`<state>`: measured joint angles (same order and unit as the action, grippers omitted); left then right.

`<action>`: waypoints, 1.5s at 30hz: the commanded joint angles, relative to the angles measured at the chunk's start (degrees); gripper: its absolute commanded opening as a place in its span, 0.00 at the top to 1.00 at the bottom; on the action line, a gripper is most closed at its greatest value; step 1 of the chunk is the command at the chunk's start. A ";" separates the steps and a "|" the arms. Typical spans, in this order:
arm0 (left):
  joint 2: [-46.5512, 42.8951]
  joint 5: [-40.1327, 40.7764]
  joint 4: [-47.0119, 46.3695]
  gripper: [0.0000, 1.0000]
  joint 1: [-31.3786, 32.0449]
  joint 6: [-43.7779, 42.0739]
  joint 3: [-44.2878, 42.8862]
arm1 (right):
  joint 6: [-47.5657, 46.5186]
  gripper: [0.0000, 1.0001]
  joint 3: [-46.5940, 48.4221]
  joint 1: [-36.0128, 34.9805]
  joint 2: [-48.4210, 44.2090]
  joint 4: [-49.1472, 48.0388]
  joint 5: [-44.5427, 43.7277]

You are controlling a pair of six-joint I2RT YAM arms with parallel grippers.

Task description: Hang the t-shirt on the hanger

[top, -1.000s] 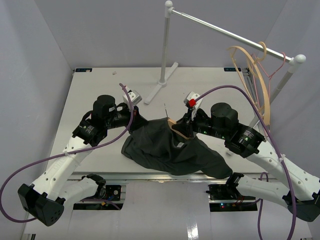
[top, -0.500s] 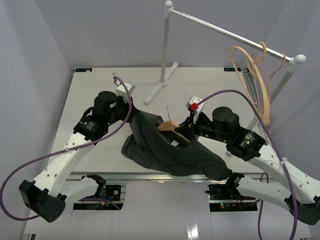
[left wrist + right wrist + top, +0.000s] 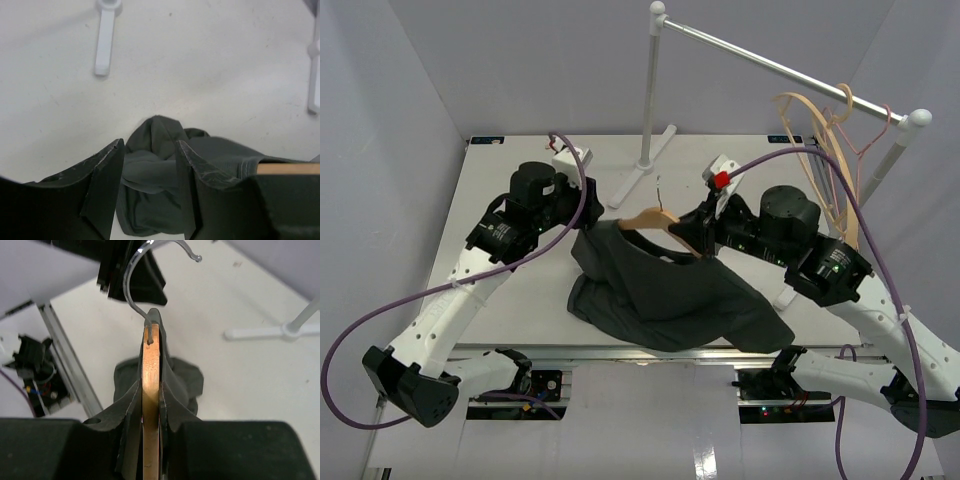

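Observation:
The tan wooden hanger [image 3: 648, 218] is lifted above the table, its metal hook [image 3: 661, 192] pointing back. My right gripper [image 3: 704, 238] is shut on its right arm; the right wrist view shows the wood [image 3: 150, 365] pinched edge-on between the fingers [image 3: 127, 415]. The dark t-shirt [image 3: 670, 290] drapes from the hanger's right side down to the table, while the hanger's left arm has its end inside the shirt. My left gripper [image 3: 591, 212] hovers at the shirt's upper left edge. It [image 3: 149, 145] is open, and bunched shirt fabric [image 3: 150, 167] lies below the gap without touching the fingers.
A white clothes rack stands at the back: one post [image 3: 650, 90] with a foot [image 3: 642, 170] on the table, and a rail [image 3: 770, 65] running right. Thin tan and pink hangers [image 3: 832, 150] hang at its right end. The rack's foot [image 3: 105, 42] shows in the left wrist view.
My left gripper has opened and let go of the shirt, moving back and left. My right gripper has lifted the hanger up and toward the back, with its left arm's end still inside the shirt.

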<state>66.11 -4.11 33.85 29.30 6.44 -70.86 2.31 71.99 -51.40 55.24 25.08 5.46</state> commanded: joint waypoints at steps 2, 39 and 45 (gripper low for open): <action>-2.97 -2.18 3.39 0.43 -0.21 -0.73 -10.59 | 0.46 0.92 12.26 0.24 3.10 -2.20 -8.51; -8.47 -52.59 -13.20 0.40 -0.21 -11.04 6.55 | 1.09 0.92 -3.67 0.24 4.21 -18.41 21.28; -7.47 -58.17 -14.14 0.78 -0.21 -10.63 7.13 | 1.46 0.92 -3.08 0.18 5.33 -18.66 21.41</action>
<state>58.29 -56.42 20.96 28.99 -3.71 -64.22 2.82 67.68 -51.26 60.10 11.95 25.17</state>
